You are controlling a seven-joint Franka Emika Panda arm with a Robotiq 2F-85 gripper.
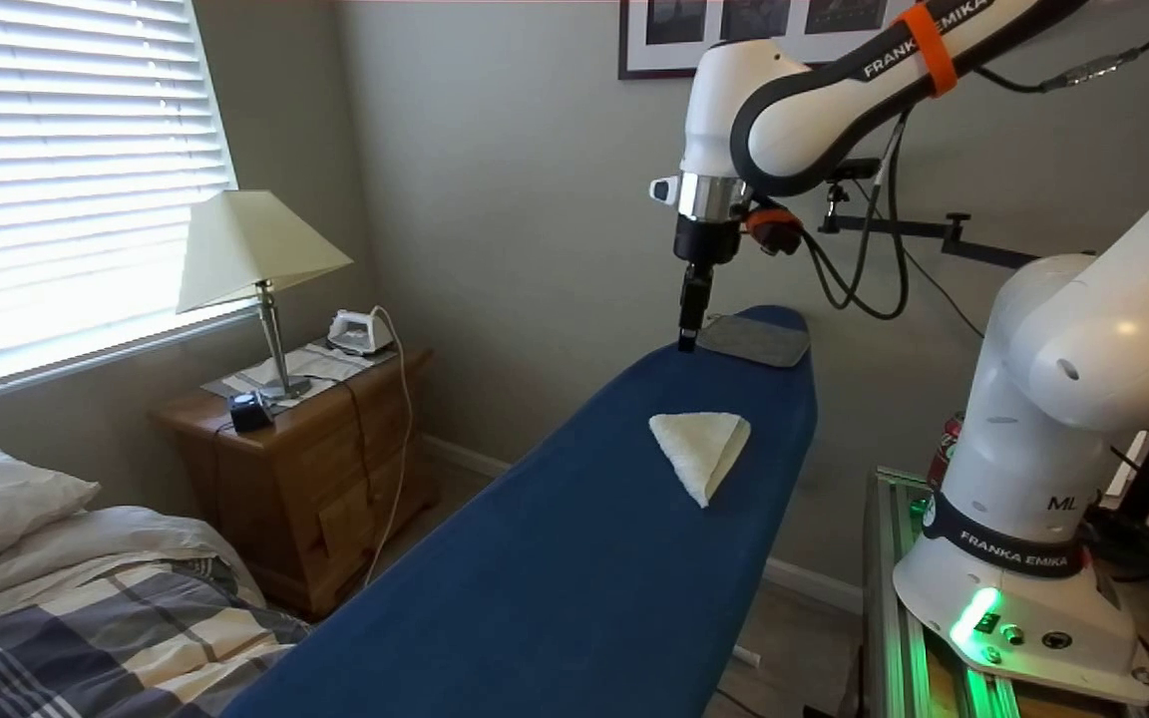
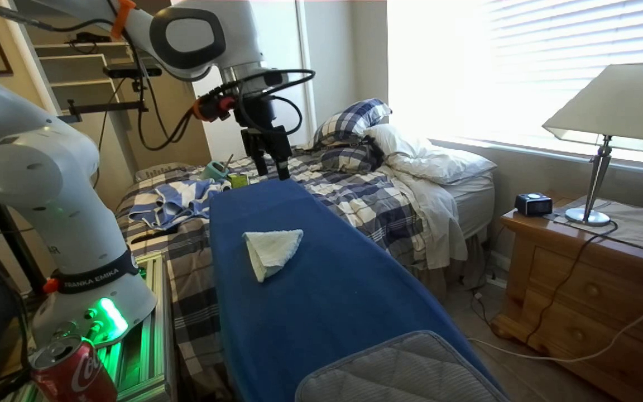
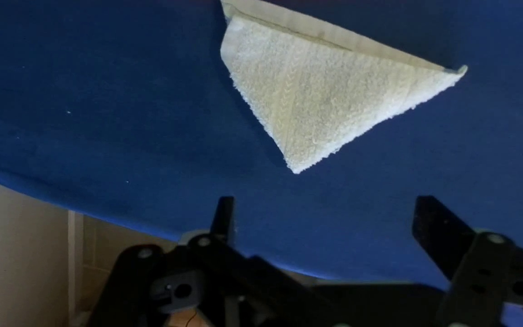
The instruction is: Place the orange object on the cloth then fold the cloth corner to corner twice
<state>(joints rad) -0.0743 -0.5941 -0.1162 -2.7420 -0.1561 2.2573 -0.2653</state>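
Exterior views, both: plaid-covered bed (image 2: 377, 223), rumpled. Blue ironing-board worktop (image 1: 535, 598). White Franka Emika arm (image 1: 1093, 339), extended over the worktop from one side. Wooden nightstand (image 1: 335, 519); on it a pale-shaded, metal-stemmed table lamp (image 1: 255, 254). Grey quilted pad (image 2: 405, 374), flat at one end of the worktop. White clothes iron (image 1: 359, 336) on the nightstand, seen in an exterior view. Wrist view: claw (image 3: 325, 202) released, jaws wide apart with blue worktop showing between them; it hangs above the worktop. Cream terry washcloth (image 3: 325, 91): on the worktop, below and apart from the claw, folded to a triangle, one corner pointing toward the claw. A strip of another layer shows along its long edge; space between layers hidden. Red Coca-Cola can (image 2: 73, 371) near the arm's base.
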